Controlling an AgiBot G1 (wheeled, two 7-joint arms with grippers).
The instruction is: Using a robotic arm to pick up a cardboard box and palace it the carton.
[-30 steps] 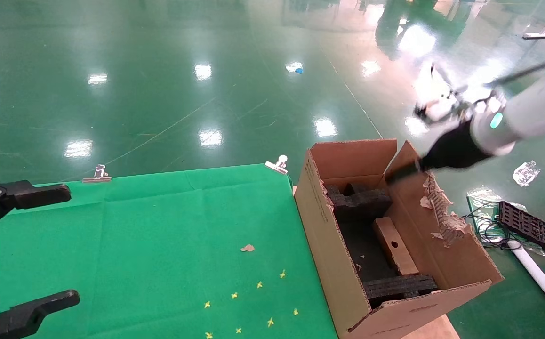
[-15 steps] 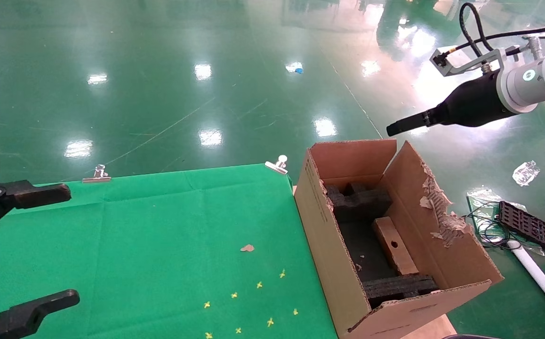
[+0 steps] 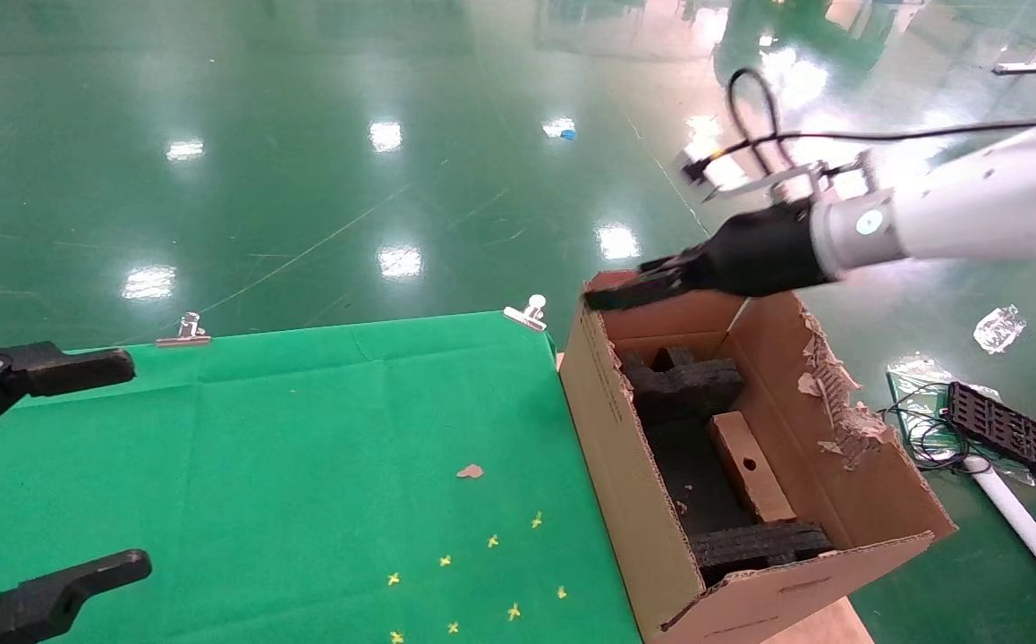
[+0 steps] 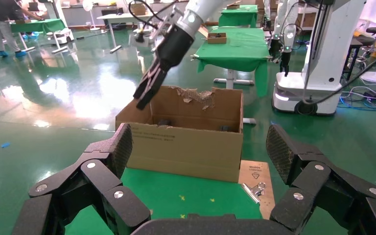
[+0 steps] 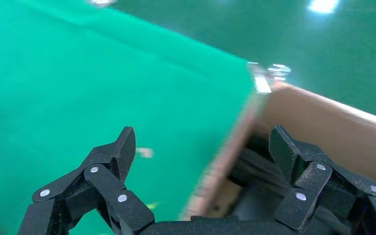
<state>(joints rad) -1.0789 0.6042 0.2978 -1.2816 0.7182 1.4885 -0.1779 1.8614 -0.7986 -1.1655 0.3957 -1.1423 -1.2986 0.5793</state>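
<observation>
Head view: the right claw (image 3: 603, 295) hangs empty over the carton (image 3: 652, 501) at its far rim, while the cardboard box (image 3: 751, 470) lies inside between foam blocks (image 3: 683, 385), apparently already delivered.

Left wrist view: the left claw (image 4: 198, 149) hovers spread and idle above the desk (image 4: 176, 196).

Right wrist view: the fingers (image 5: 122, 147) are spread, gripping nothing.

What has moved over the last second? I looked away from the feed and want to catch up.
The right gripper on the white robotic arm swung up off the large brown corrugated carton's torn right flap, then came back down leftward to the far left corner, open and empty. The small oblong cardboard box inside, the green cloth and the open left gripper stayed put.
</observation>
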